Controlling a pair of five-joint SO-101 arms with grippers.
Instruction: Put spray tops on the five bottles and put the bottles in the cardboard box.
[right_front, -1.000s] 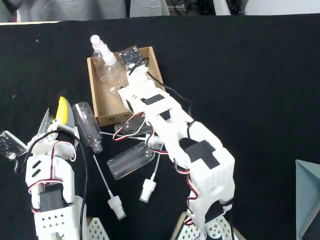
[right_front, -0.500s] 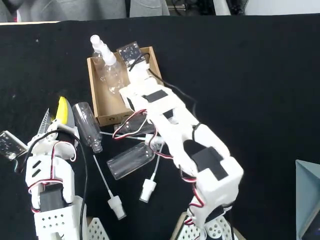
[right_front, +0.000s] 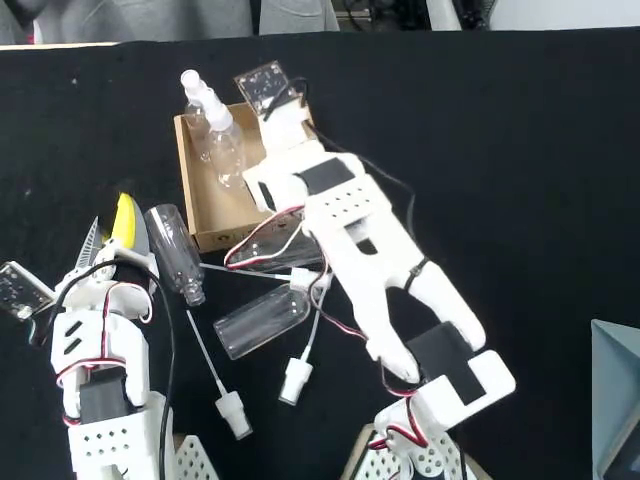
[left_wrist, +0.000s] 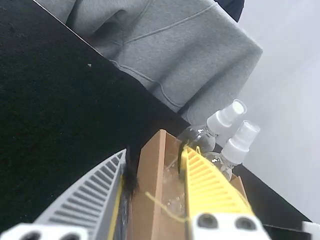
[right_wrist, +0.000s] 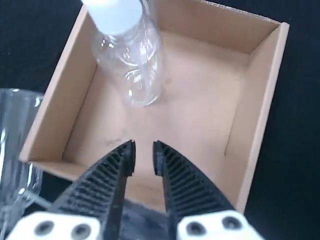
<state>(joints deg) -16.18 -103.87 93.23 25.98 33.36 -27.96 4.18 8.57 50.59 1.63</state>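
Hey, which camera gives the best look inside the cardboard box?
The right wrist view: it looks straight down into the cardboard box, showing its floor, walls and a capped bottle. In the high view the right arm covers part of it. The left wrist view catches one wall side-on.

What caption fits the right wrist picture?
Right gripper, empty, over the cardboard box, with a white-topped bottle inside it.
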